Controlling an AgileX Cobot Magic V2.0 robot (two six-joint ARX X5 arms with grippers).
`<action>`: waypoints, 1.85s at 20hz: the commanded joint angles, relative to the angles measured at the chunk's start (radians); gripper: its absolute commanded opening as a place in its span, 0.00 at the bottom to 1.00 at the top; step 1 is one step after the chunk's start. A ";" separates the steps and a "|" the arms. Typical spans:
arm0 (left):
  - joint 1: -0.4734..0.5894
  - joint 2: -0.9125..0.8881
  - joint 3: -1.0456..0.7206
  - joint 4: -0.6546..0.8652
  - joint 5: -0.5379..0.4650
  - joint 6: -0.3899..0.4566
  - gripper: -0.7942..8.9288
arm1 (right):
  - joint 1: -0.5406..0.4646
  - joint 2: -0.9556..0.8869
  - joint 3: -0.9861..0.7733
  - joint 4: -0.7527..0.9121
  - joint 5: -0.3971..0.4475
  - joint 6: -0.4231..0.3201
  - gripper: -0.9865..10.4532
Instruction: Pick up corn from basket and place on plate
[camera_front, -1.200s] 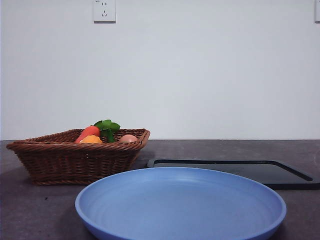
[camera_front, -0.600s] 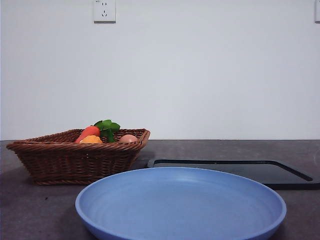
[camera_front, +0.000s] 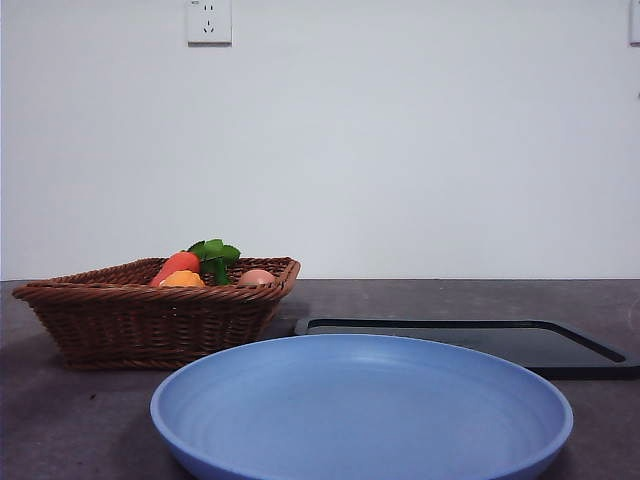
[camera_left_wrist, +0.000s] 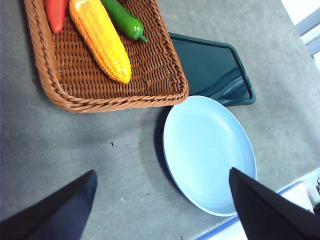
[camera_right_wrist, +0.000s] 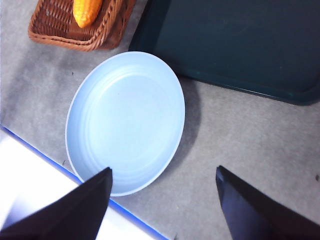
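Note:
The corn, a long orange-yellow cob, lies inside the brown wicker basket. From the front only its orange tip shows above the basket rim. The light-blue plate sits bare near the table's front, to the right of the basket. High above the table in front of the basket and left of the plate, my left gripper hangs open and holds nothing. My right gripper is open too, high to the right of the plate. Neither gripper shows in the front view.
A red-orange carrot with green leaves and a tan egg-like ball share the basket. A flat black tray lies behind the plate. The table's blue-lined front edge runs close to the plate.

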 joint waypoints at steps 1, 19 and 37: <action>-0.001 0.006 0.021 0.012 0.004 0.016 0.52 | 0.038 0.085 0.016 0.066 -0.003 0.022 0.38; -0.001 0.006 0.021 0.012 0.004 0.016 0.52 | 0.245 0.717 0.016 0.423 0.032 0.024 0.28; -0.002 0.032 0.027 0.024 0.004 0.005 0.52 | 0.252 0.690 0.016 0.402 0.086 0.047 0.09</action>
